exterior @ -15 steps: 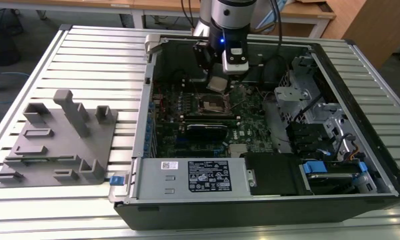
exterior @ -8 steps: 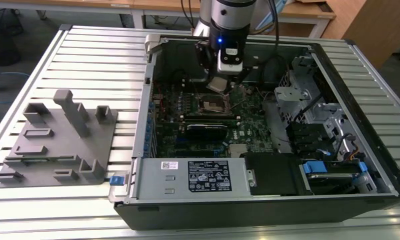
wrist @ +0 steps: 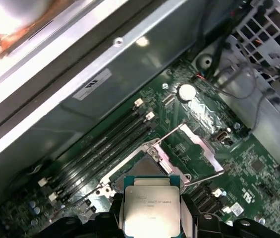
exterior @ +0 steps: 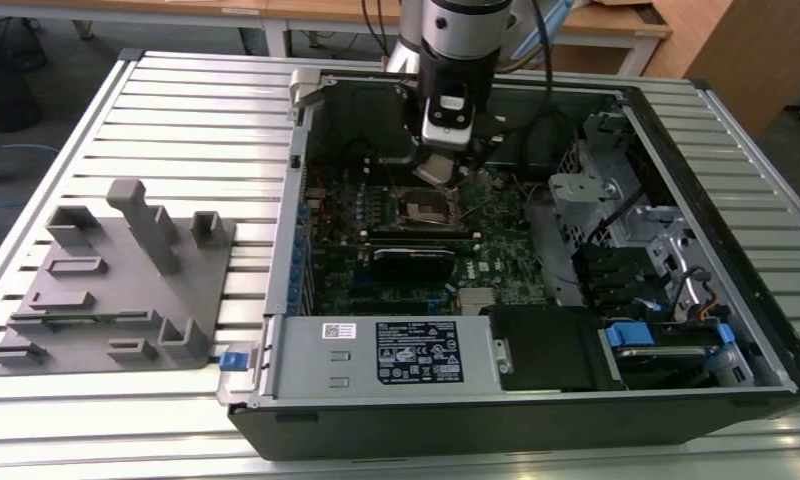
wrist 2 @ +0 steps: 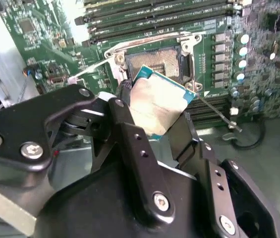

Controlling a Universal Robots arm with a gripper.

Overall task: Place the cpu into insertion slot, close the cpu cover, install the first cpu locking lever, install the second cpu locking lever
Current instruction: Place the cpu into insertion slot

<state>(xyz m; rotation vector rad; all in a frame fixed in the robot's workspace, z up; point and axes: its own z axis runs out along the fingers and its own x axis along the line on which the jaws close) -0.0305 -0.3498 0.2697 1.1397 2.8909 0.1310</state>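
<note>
The cpu (wrist 2: 157, 101) is clamped by its edges between the fingers (wrist 2: 125, 124) of the gripper (wrist 2: 158, 121); it is held tilted above the insertion slot (wrist 2: 159, 62), apart from it; in the first wrist view the socket is seen uncovered just beyond the chip, with the cpu cover (wrist: 204, 148) swung open beside it; in the exterior view the gripper is seen inside the open computer case (exterior: 283, 270), over the green motherboard (exterior: 507, 250)
</note>
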